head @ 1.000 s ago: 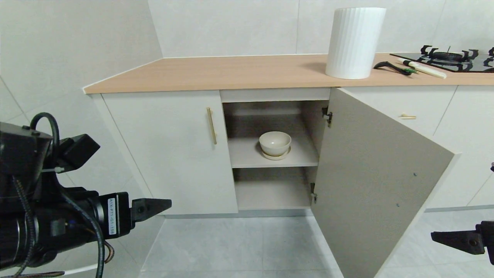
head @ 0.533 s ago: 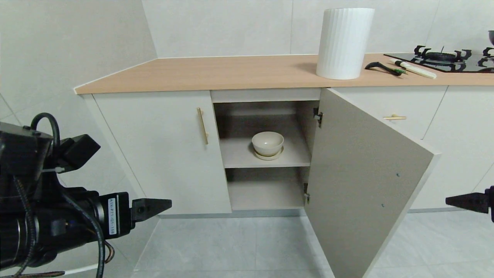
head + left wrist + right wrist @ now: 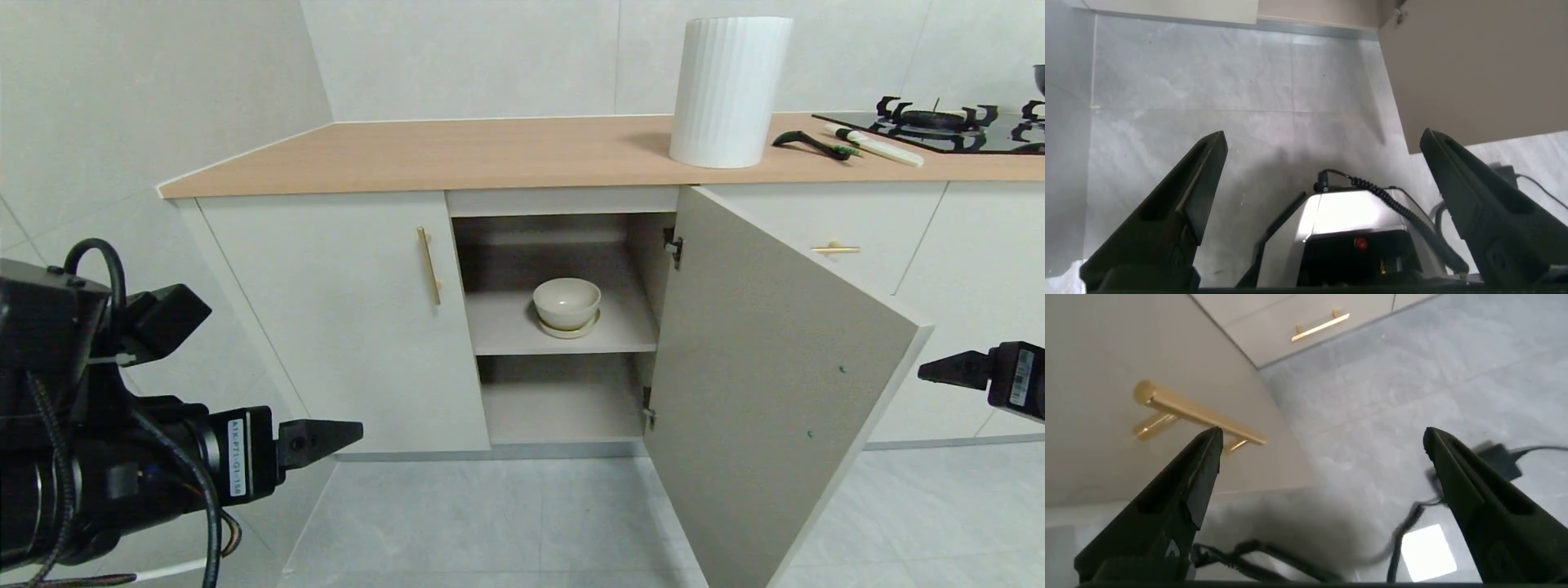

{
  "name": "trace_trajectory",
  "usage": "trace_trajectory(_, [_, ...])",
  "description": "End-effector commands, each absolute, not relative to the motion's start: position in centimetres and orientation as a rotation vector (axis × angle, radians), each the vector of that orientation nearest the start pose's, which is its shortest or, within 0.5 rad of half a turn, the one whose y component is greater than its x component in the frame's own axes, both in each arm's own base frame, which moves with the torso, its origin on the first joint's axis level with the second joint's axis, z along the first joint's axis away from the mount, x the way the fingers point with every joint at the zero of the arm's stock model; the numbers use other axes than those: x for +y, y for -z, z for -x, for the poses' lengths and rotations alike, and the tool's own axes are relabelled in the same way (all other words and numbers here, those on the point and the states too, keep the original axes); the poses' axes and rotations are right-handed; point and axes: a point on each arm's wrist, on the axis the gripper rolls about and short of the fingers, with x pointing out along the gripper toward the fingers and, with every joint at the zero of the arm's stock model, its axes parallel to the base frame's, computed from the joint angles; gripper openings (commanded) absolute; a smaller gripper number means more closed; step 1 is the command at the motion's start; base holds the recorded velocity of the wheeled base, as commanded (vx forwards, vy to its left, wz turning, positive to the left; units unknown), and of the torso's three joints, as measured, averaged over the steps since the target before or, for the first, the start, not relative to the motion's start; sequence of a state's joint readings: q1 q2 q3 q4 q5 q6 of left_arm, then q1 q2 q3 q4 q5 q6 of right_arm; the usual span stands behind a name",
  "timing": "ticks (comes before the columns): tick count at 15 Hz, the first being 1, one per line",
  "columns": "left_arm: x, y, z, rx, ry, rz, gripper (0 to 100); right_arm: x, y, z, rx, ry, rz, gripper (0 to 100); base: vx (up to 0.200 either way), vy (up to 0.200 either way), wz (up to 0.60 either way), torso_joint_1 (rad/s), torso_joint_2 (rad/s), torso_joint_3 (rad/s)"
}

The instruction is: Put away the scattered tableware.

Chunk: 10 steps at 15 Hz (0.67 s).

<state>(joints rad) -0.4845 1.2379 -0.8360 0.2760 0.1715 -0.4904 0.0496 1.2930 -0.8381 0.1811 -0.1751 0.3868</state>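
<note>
While the bowl (image 3: 566, 301) sat on a saucer (image 3: 566, 331) on the upper shelf (image 3: 506, 327) of the opened cabinet (image 3: 563, 202), the left gripper (image 3: 1323, 147) hung over the floor (image 3: 1249, 90), jaws spread wide. The right gripper (image 3: 1323, 439), likewise released, was beside the door (image 3: 767, 367), near its gold handle (image 3: 1196, 416).

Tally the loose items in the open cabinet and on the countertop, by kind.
Bowl: 1
Saucer under it: 1
White ribbed container: 1
Utensils: 2, a black utensil and a cream utensil
Total: 5
</note>
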Motion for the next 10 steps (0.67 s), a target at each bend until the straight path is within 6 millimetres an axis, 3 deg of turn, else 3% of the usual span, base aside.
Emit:
trace_trajectory(1, [-7.7, -22.1, -15.4, 0.699, 0.135, 0.251, 100, 0.7, -20.8, -20.5, 0.639, 0.255, -0.325, 100, 0.0, 0.0, 0.0, 0.0, 0.0, 0.0])
trace_trajectory(6, [-7.7, -22.1, -15.4, 0.699, 0.135, 0.251, 100, 0.8, -20.4, -21.5, 0.612, 0.258, -0.364, 100, 0.0, 0.0, 0.0, 0.0, 0.0, 0.0])
trace_trajectory(10, [-7.7, -22.1, -15.4, 0.697, 0.136, 0.251, 100, 2.0, -20.2, -22.0, 0.603, 0.227, -0.416, 100, 0.0, 0.0, 0.0, 0.0, 0.0, 0.0])
